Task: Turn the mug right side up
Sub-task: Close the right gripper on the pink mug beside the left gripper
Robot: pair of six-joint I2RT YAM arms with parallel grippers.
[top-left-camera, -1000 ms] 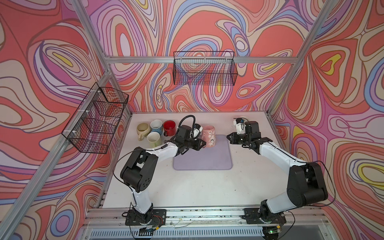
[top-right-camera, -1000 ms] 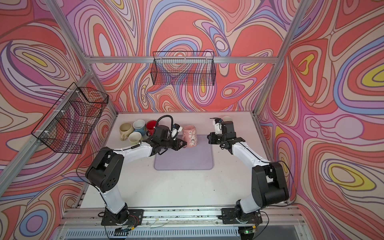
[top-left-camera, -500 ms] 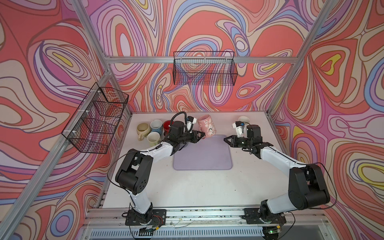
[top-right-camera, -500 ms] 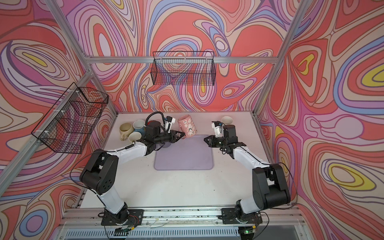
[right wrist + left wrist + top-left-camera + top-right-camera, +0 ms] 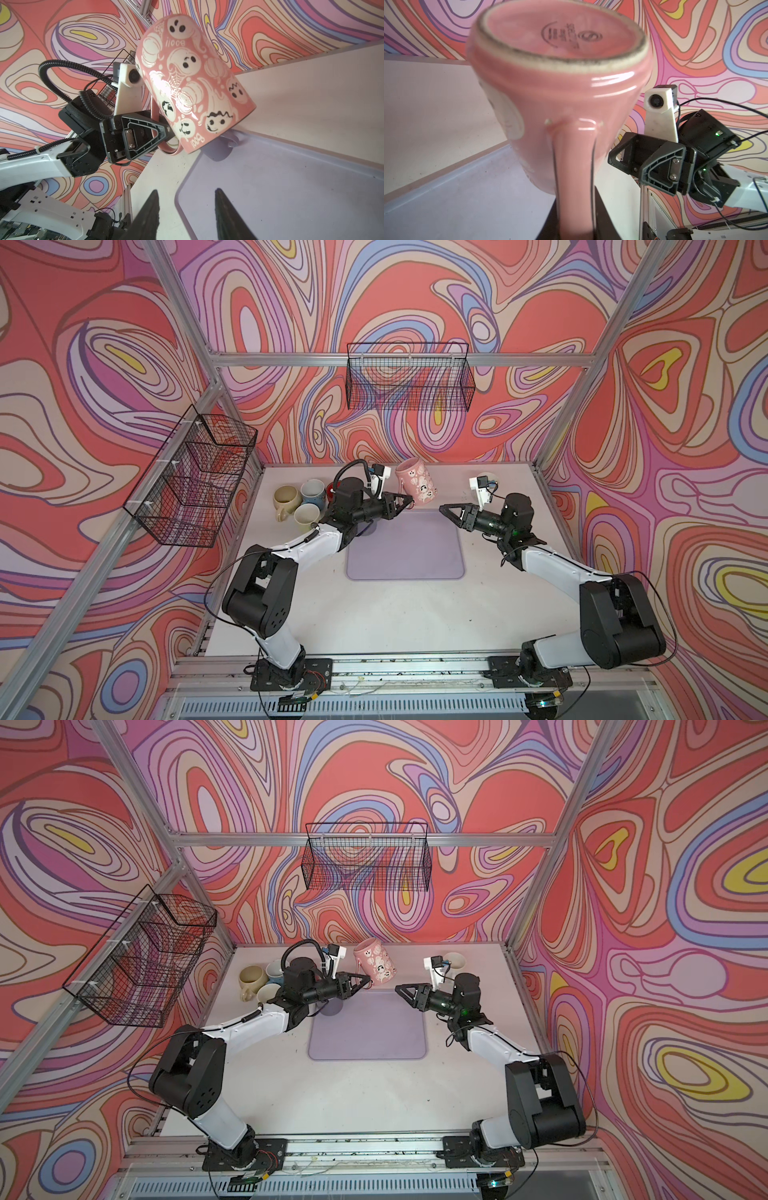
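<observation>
**Mug** (image 5: 417, 487): pink glazed ceramic with a cream ghost-and-pumpkin print and a loop handle (image 5: 575, 166). The foot ring (image 5: 560, 64) is rough and unglazed around a stamped base.
- Location: off the mat (image 5: 405, 547) at its far edge, tilted with the base up and the mouth low. I cannot tell from here whether the rim is fully clear of the mat.
- Change: a second ago I held it mouth-down above the mat. I have since lifted it higher and begun to tip it. I judge the flip started but far from upright.

**Left claw** (image 5: 145, 135): black plastic, triangular fingers, clamped on the handle.

**Right claw** (image 5: 186, 207): was together a second ago and is now apart and empty. It points at the mug from across the mat, probably ready to steady it.

**Mat:** lilac, smooth, with a raised lip and rounded corners.

**Tabletop** (image 5: 374, 614): pale and matte.

**Spare cups** (image 5: 299, 502): upright, well to the left.
</observation>
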